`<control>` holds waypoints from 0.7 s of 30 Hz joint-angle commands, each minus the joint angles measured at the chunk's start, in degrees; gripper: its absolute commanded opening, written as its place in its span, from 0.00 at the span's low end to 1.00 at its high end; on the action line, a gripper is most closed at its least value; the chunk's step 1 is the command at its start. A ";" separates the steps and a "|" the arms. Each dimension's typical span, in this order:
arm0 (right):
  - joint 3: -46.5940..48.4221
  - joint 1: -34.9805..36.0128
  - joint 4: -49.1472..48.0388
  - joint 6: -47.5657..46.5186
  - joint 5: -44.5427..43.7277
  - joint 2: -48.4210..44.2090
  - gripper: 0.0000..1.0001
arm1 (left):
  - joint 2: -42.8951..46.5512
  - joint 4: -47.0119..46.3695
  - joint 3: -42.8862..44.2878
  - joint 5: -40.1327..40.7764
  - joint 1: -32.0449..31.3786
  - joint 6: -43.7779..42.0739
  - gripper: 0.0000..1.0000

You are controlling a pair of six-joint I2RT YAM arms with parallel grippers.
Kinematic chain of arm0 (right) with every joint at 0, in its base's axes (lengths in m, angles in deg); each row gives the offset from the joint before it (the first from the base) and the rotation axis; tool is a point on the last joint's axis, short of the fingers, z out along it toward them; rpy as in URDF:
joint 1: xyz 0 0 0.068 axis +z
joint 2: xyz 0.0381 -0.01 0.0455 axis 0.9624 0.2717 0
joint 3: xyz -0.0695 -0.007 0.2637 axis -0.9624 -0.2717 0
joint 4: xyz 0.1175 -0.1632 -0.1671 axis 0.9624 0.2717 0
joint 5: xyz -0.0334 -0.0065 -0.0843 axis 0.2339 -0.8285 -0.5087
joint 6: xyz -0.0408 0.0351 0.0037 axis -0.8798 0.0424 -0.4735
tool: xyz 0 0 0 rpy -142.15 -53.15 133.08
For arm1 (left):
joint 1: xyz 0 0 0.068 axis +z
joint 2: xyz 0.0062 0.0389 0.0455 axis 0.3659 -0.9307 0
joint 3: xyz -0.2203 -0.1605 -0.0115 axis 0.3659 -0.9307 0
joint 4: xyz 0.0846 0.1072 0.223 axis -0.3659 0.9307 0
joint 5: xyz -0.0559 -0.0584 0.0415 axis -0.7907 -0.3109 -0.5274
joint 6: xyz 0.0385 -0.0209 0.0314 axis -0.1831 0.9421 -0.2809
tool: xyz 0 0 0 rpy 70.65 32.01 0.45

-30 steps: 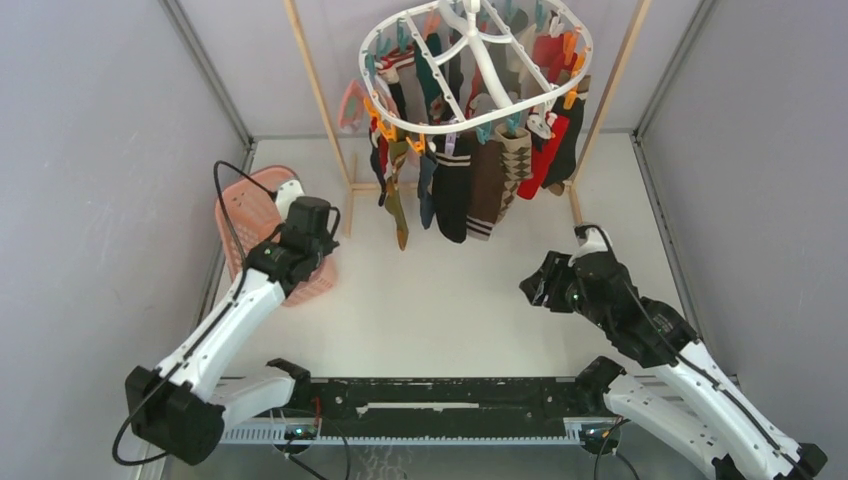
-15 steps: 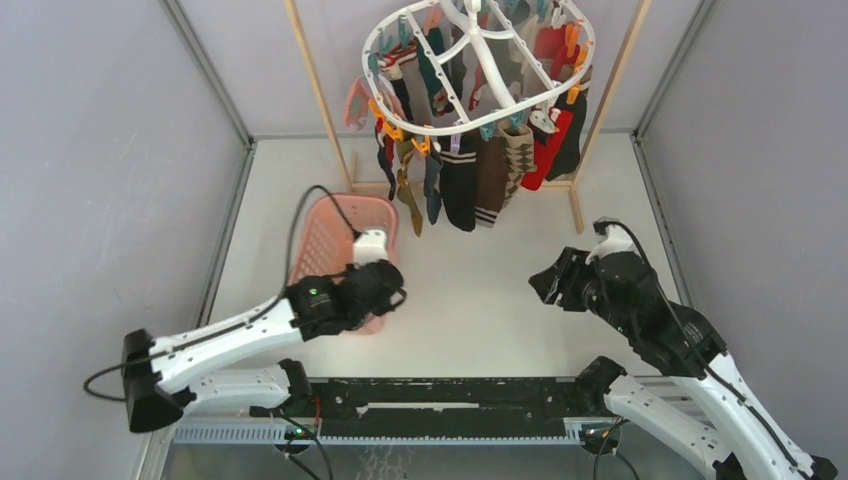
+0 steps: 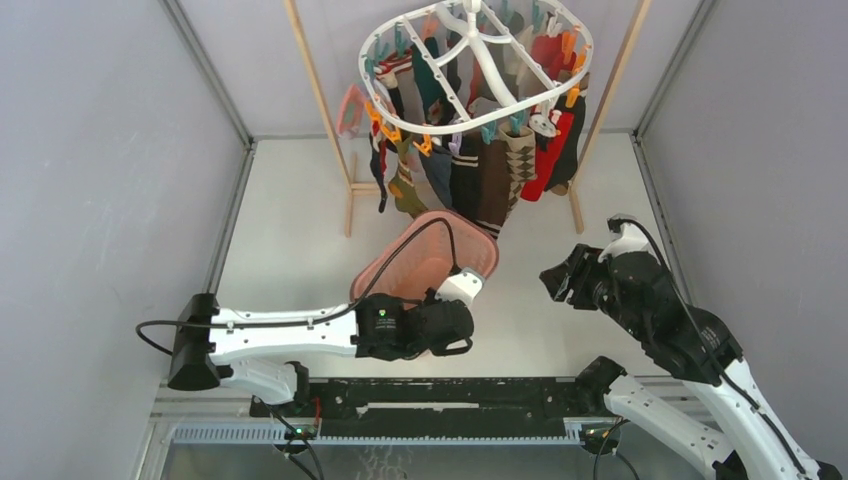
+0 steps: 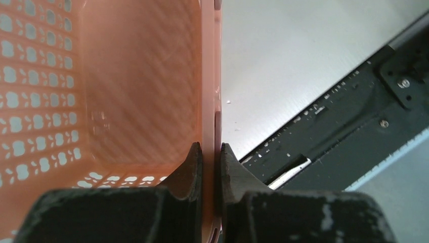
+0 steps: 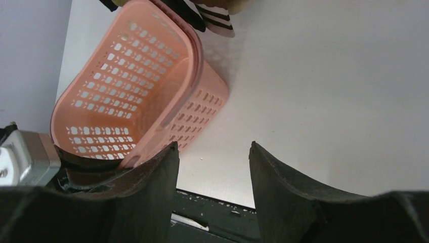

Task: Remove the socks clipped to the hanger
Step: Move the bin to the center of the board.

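Note:
The white oval hanger [image 3: 478, 60] hangs at the top centre with several socks [image 3: 490, 180] clipped under it in red, black, brown, teal and argyle. My left gripper [image 3: 455, 325] is shut on the rim of the pink lattice basket [image 3: 425, 262], tilted up just below the socks. In the left wrist view the fingers [image 4: 192, 167] pinch the basket's wall [image 4: 210, 91]. My right gripper [image 3: 557, 280] is open and empty at the right. Its view shows the basket [image 5: 131, 86] and sock tips [image 5: 215, 17] at the top.
The wooden-framed rail [image 3: 320, 100] carries the hanger, its posts standing on the table [image 3: 600, 190] at the back. Grey walls close in the left and right sides. A black base bar [image 3: 440, 395] runs along the near edge.
My left arm has swung the pink basket from the left side of the table to the centre, under the socks. The right gripper has shifted slightly right and stays open.

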 commanded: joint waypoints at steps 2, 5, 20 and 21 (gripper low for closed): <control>3.74 -1.13 1.57 -2.05 -2.67 -1.11 0.61 | 1.43 -8.28 2.90 -7.83 -1.03 -11.50 0.03; 4.27 -2.26 1.78 -2.46 -2.68 -1.16 0.61 | 1.03 -11.39 1.46 -12.04 -1.08 -15.83 0.03; 3.89 -7.55 1.08 -5.27 0.06 1.51 0.61 | -1.31 -18.61 -3.33 -16.40 -1.02 -22.89 0.51; 3.70 -8.13 0.74 -5.59 0.34 1.71 0.62 | -1.10 -18.51 -3.58 -15.98 -1.02 -22.46 0.53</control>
